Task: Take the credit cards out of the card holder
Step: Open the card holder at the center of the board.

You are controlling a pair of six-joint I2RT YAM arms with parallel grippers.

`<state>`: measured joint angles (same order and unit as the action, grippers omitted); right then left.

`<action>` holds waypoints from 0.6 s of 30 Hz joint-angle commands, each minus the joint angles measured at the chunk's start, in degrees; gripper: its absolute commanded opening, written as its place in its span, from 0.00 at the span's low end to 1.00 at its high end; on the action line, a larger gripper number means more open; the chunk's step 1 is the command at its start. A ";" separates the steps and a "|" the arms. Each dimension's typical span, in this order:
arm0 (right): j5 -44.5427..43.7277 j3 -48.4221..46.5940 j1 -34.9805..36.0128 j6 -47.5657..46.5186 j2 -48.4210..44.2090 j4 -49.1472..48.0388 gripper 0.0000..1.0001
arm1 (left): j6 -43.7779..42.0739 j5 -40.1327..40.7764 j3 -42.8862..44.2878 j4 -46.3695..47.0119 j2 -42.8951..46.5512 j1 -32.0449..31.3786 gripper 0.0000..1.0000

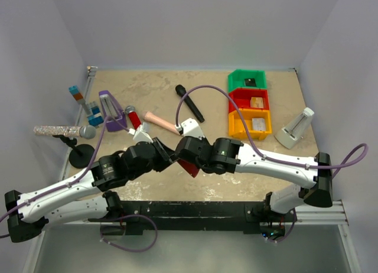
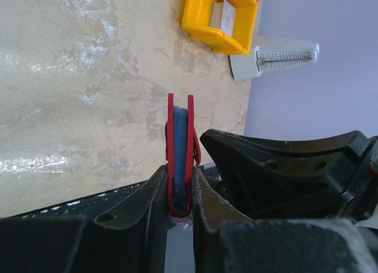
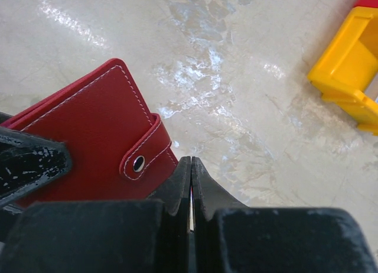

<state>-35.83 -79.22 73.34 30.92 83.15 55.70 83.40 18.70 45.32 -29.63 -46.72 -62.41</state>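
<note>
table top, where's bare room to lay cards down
Bare: the far strip between the black microphone and the green bin, and the near edge below the right arm. Crowded: the left side round the purple metronome, and the middle round the card holder.

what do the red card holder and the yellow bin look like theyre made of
Card holder: probably leather or faux leather. It is red with a low sheen, pale stitching runs along the edge, and there is a metal snap on its tab. Yellow bin: likely moulded plastic, with smooth, slightly glossy walls in one even colour.
</note>
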 commanded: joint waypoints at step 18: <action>4.90 -1.64 1.98 -0.42 -5.11 -4.20 0.56 | -1.04 0.64 2.40 1.85 -1.79 -0.34 0.00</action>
<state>-31.88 -77.71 74.54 29.26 75.68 51.35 83.31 18.68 45.32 -29.74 -48.45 -62.41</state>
